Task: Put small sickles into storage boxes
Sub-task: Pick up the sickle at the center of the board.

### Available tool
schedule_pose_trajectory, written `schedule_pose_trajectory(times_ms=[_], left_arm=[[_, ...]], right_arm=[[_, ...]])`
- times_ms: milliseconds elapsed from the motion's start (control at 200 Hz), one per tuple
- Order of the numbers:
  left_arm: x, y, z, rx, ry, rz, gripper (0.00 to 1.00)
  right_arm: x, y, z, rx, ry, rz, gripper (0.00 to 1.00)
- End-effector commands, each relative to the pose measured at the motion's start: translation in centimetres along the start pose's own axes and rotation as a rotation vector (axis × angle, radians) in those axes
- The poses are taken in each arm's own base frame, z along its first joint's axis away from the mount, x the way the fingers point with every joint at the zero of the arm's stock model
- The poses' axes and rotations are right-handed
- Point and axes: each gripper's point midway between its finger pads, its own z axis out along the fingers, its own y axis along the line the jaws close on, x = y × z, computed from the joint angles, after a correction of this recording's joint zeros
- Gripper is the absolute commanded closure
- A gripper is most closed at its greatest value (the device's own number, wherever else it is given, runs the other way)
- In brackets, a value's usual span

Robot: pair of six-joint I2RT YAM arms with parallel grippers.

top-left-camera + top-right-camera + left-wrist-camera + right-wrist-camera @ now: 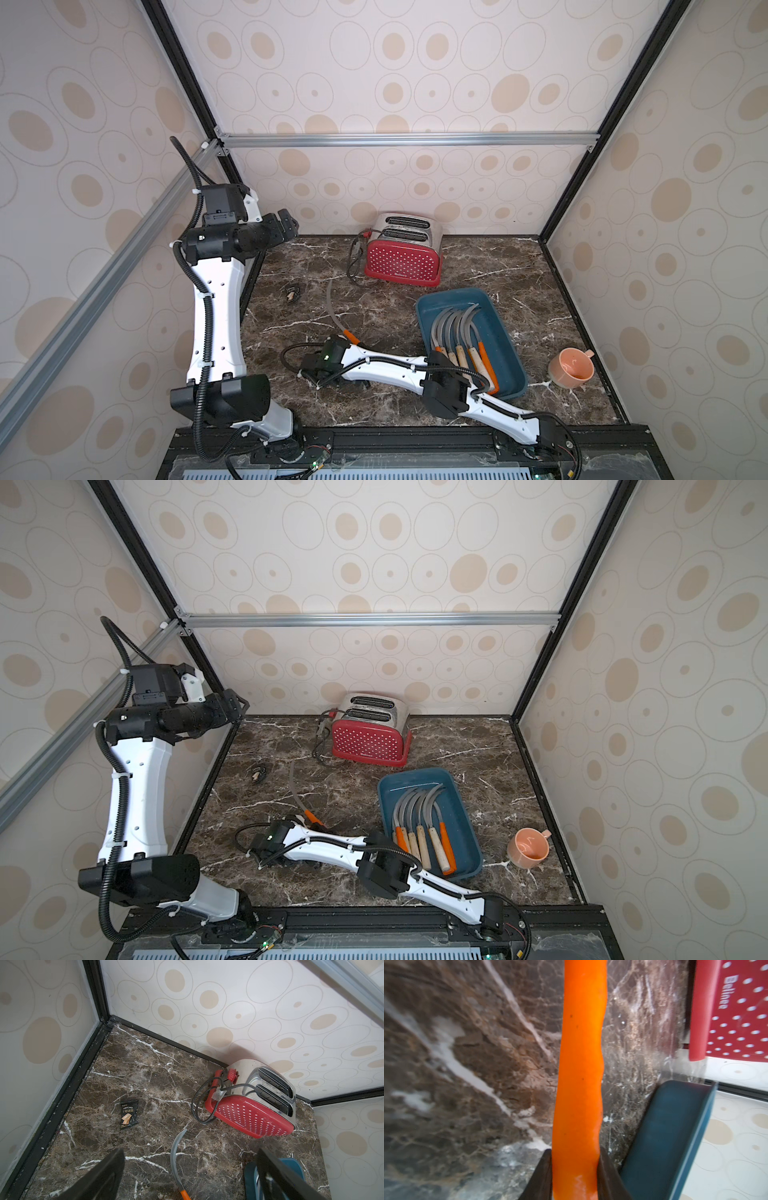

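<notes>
Dark brown marbled worktop (490, 266) with white veins, five things resting on or near its surface.

Far edge, middle: red dotted toaster (402, 259) against the back wall, its black cord (354, 257) looped on the stone at its left end. Near the left wall: small black snack packet (128, 1114), lying flat, well apart from the rest. Centre: one sickle (174, 1157), grey blade curving toward the toaster, orange handle toward the near edge; cannot tell whether it fully rests on the surface. Right of centre: teal-blue tray (496, 332), set at an angle, just in front of the toaster. Far right: peach cup (571, 368), standing upright, near the tray but not touching it.
</notes>
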Motion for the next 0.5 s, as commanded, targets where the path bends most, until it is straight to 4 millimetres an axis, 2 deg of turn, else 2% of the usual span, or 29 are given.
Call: schedule_pose_trajectory(times_ms=[0, 356, 476, 496], left_arm=[[-1.5, -0.9, -2.8, 0.010, -0.085, 0.001, 0.01], [-2.4, -2.0, -5.4, 0.035, -0.148, 0.048, 0.01], [-2.4, -2.1, -5.8, 0.037, -0.156, 0.063, 0.01], [-2.4, -2.1, -5.8, 0.037, -0.157, 0.066, 0.01]], right_arm=[[0.7, -2.2, -0.8, 0.125, -0.013, -0.030, 1.00], [3.1, -6.4, -3.0, 0.190, 0.009, -0.008, 1.00], [3.7, -7.8, -4.2, 0.190, 0.006, 0.022, 1.00], [4.2, -7.9, -3.9, 0.203, 0.022, 0.007, 1.00]])
